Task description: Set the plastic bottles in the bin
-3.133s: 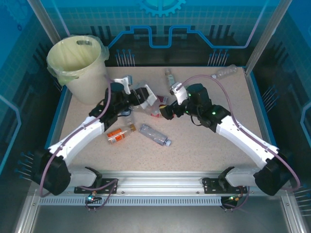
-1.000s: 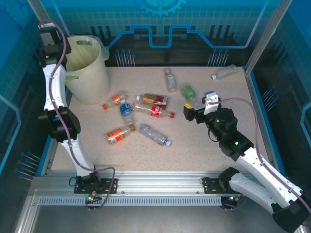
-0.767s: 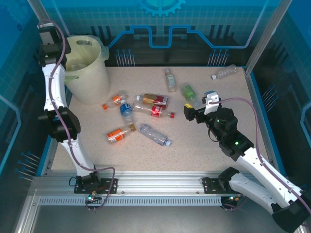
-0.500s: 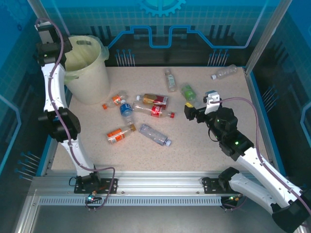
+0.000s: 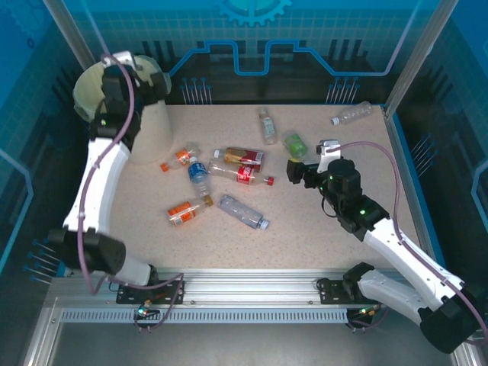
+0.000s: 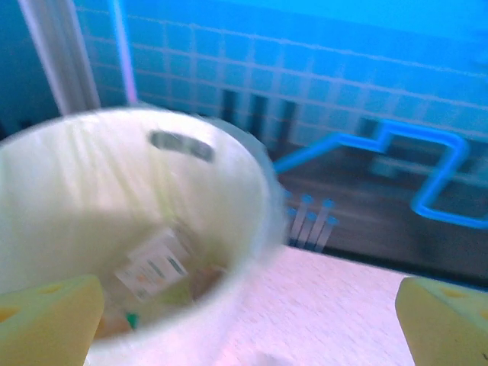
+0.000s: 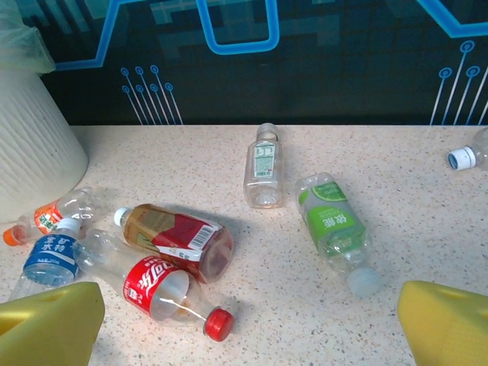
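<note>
Right wrist: green-label bottle (image 7: 333,229) flat, long axis near-to-far, cap toward camera; right claw (image 7: 248,313) wide apart.

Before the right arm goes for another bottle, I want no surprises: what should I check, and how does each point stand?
1. Left claw open and empty at the bin: ok.
2. Right claw open: ok.
3. Green-label bottle lies apart from the others: ok.
4. Bin upright: ok.
5. Table free of bottles: not ok.
6. Green-label bottle within right arm's reach: cannot tell.
</note>
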`<action>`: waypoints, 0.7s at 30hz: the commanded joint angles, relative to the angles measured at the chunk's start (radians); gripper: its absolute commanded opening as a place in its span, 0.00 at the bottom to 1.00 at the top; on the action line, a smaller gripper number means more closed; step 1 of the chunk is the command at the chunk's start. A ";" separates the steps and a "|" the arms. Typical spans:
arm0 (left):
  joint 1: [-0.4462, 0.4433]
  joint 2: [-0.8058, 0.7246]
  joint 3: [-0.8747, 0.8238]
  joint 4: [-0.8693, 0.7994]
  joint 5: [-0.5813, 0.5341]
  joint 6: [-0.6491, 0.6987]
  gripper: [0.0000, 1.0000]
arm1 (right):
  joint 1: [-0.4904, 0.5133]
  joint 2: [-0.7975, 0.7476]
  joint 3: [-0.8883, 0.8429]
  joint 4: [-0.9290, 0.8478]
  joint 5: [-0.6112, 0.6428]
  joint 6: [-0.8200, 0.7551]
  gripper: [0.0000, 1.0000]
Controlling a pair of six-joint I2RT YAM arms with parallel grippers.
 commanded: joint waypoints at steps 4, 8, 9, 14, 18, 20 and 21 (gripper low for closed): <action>-0.103 -0.165 -0.342 -0.074 0.030 -0.260 0.99 | -0.016 0.026 0.064 -0.025 -0.026 0.017 1.00; -0.126 -0.226 -0.551 -0.187 0.153 -0.369 0.99 | -0.018 0.028 0.069 -0.038 -0.026 0.019 1.00; -0.136 -0.240 -0.600 -0.206 0.178 -0.369 0.99 | -0.018 0.027 0.069 -0.044 -0.025 0.020 1.00; -0.196 -0.243 -0.712 -0.261 0.105 -0.361 0.99 | -0.021 0.034 0.059 -0.027 -0.030 0.027 1.00; -0.228 -0.168 -0.742 -0.206 0.096 -0.367 0.99 | -0.022 0.046 0.072 -0.031 -0.059 0.033 1.00; -0.262 -0.111 -0.745 -0.184 0.092 -0.349 0.99 | -0.021 0.043 0.076 -0.029 -0.080 0.031 1.00; -0.281 -0.076 -0.736 -0.189 0.088 -0.337 0.99 | -0.022 0.040 0.076 -0.028 -0.088 0.025 1.00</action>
